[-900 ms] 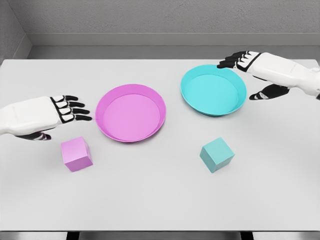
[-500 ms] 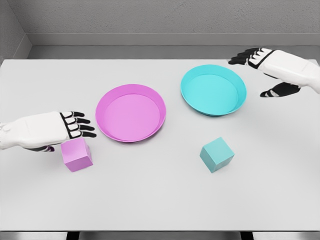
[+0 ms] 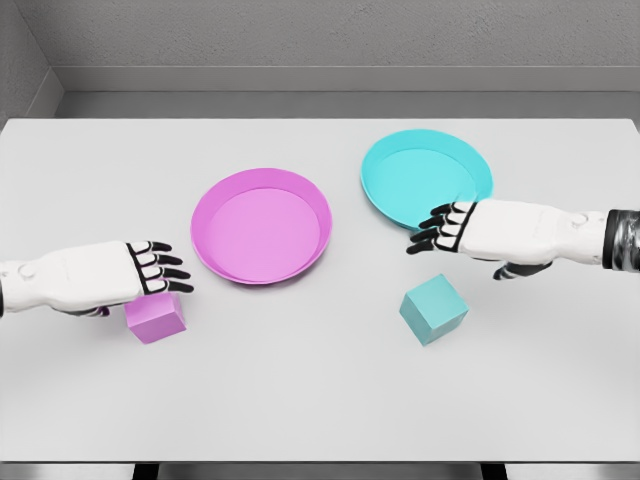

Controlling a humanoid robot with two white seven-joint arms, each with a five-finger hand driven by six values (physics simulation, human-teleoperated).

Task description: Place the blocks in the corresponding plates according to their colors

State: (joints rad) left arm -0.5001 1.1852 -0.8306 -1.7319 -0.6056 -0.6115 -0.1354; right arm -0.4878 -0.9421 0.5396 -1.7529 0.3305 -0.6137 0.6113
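Tabletop (image 3: 300, 400): plain light grey. Plates: one magenta-pink (image 3: 262, 226), one cyan (image 3: 420, 175). Blocks: one pink (image 3: 157, 318), one teal (image 3: 434, 309). Left robot hand (image 3: 140, 272) and right robot hand (image 3: 460, 228): white, black fingers

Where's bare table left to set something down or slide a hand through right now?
The table is bare along the whole near strip, below the pink block and teal block, and between them. Crowded: the left hand over the pink block, and the right hand at the cyan plate.
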